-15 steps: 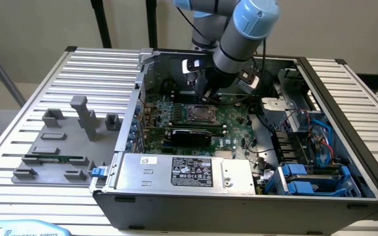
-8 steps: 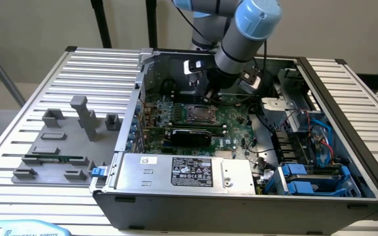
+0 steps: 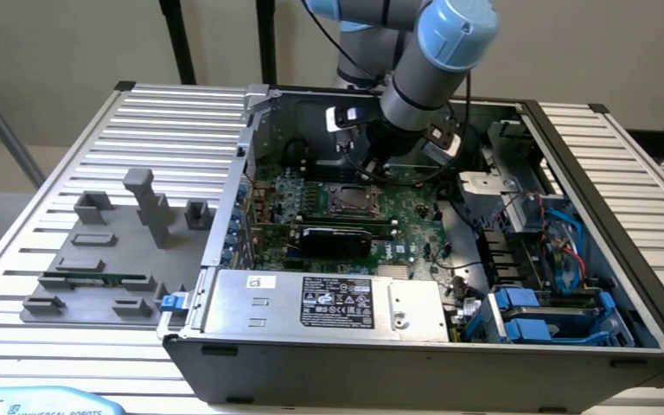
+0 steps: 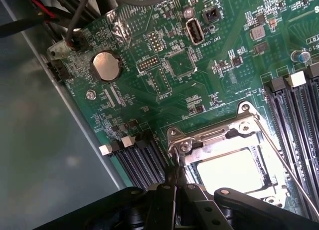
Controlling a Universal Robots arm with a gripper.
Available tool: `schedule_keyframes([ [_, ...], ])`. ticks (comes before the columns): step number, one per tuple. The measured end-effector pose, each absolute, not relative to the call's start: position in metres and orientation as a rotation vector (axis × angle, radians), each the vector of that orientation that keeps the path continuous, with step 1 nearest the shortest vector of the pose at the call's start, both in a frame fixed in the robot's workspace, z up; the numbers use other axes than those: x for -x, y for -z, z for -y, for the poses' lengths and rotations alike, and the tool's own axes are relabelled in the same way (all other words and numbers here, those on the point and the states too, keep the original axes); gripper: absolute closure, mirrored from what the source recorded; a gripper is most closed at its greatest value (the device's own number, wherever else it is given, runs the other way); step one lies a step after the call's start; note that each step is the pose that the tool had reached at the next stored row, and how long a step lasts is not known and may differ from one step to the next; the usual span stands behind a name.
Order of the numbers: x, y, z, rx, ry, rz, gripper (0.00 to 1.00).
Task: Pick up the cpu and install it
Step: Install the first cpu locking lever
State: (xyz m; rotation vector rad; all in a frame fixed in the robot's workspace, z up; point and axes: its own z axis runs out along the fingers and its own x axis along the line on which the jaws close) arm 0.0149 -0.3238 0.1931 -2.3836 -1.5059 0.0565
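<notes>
The cpu (image 4: 231,171), a flat square chip with a silvery-beige top, lies inside the metal socket frame (image 4: 209,137) on the green motherboard (image 4: 164,65). In the exterior view the socket (image 3: 349,201) sits mid-board inside the open computer case (image 3: 424,346). My gripper (image 4: 175,174) hovers just beside one corner of the socket frame, its dark fingertips (image 4: 172,177) pressed together with nothing between them. In the exterior view the gripper (image 3: 394,162) hangs low inside the case, just behind the socket. A thin wire lever (image 4: 286,165) runs along the socket's side.
Grey plastic fixture blocks (image 3: 148,203) and a long green memory stick (image 3: 92,279) rest on the slatted table at the exterior view's left. A power supply (image 3: 332,303) and blue drive cages (image 3: 545,316) fill the case front. Black memory slots (image 4: 294,120) flank the socket.
</notes>
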Motion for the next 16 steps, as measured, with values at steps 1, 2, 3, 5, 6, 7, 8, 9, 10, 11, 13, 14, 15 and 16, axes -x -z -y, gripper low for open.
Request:
schedule_keyframes([
  [1,-0.0154,-0.1931,0.3239,2.381,-0.056,1.507,0.89],
  [2,-0.0157,-0.1931,0.3240,2.379,-0.055,1.508,0.89],
  [3,-0.0160,-0.1931,0.3243,2.376,-0.054,1.509,0.89],
  [5,-0.0162,-0.1931,0.3251,2.372,-0.051,1.511,0.89],
  [6,-0.0163,-0.1931,0.3257,2.370,-0.050,1.511,0.89],
  [7,-0.0163,-0.1930,0.3262,2.368,-0.049,1.512,0.89],
  [8,-0.0164,-0.1931,0.3270,2.367,-0.049,1.513,0.89],
  [9,-0.0164,-0.1932,0.3277,2.366,-0.049,1.514,0.89],
  [10,-0.0164,-0.1932,0.3281,2.364,-0.048,1.514,0.89],
  [11,-0.0164,-0.1931,0.3284,2.363,-0.047,1.515,0.89],
  [13,-0.0164,-0.1931,0.3288,2.360,-0.046,1.516,0.89],
  [14,-0.0164,-0.1931,0.3289,2.358,-0.045,1.517,0.89],
  [15,-0.0164,-0.1932,0.3290,2.357,-0.045,1.517,0.89],
  [16,-0.0165,-0.1936,0.3292,2.356,-0.044,1.517,0.89],
])
